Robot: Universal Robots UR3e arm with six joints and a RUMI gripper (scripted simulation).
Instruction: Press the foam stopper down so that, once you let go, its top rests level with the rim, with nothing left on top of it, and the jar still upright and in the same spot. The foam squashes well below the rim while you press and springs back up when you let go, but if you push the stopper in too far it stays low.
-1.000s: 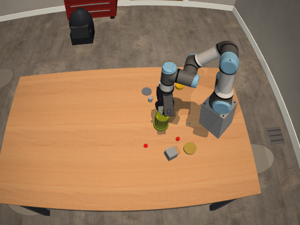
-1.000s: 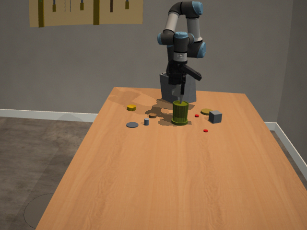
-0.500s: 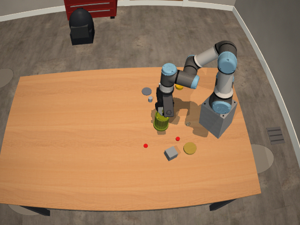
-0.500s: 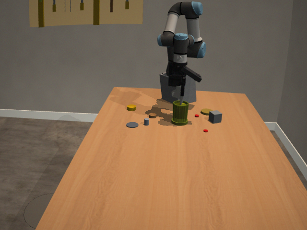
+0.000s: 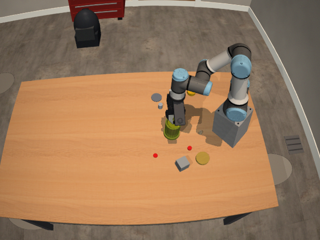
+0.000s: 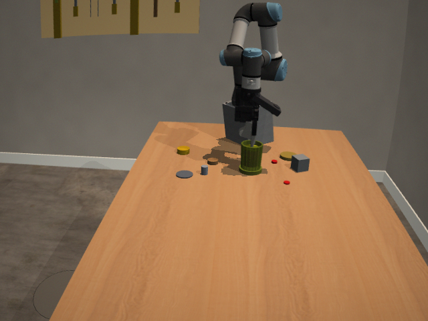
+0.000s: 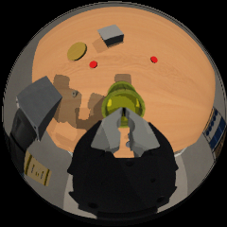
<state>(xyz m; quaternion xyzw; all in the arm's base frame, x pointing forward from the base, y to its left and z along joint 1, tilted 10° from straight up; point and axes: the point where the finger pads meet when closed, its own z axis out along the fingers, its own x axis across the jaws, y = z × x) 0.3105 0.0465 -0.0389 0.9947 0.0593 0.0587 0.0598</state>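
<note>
The olive-green ribbed jar [image 5: 171, 131] stands upright on the table, also in the exterior view [image 6: 251, 158] and the wrist view [image 7: 123, 103]. My gripper [image 6: 253, 140] is shut with nothing between its fingers and points straight down. Its fingertips [image 7: 124, 114] reach into the jar's mouth, at or just below the rim. The foam stopper shows only as a yellow-green surface [image 7: 117, 101] inside the rim in the wrist view. It does not stand above the rim in the top and exterior views. The gripper body hides the jar's top [image 5: 174, 120] in the top view.
A grey cube [image 5: 182, 163], an olive disc [image 5: 202, 157] and two red dots [image 5: 189, 147] [image 5: 155, 155] lie in front of the jar. A grey disc [image 5: 156, 97], a small grey cylinder [image 5: 160, 105], a brown disc [image 6: 212, 160] and a yellow disc [image 6: 182, 150] lie behind. The arm's grey base block [image 5: 231, 124] stands to the right.
</note>
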